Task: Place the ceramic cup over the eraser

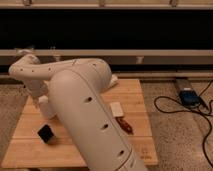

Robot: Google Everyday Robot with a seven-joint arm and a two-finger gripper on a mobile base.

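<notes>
Standing near the black boxy eraser (46,133), the plain white ceramic cup (45,110) is at the gripper (41,103), its hold unclear.

The big white arm (85,120) hogs most of the shot. Its gripper (41,101) hangs low over the wooden table (135,92), just behind the eraser (46,133). The white cup (45,111) is at its tip, not touching the eraser. Well right of the eraser are a flat whitish piece (116,108) and a dark red tool (125,125).
</notes>
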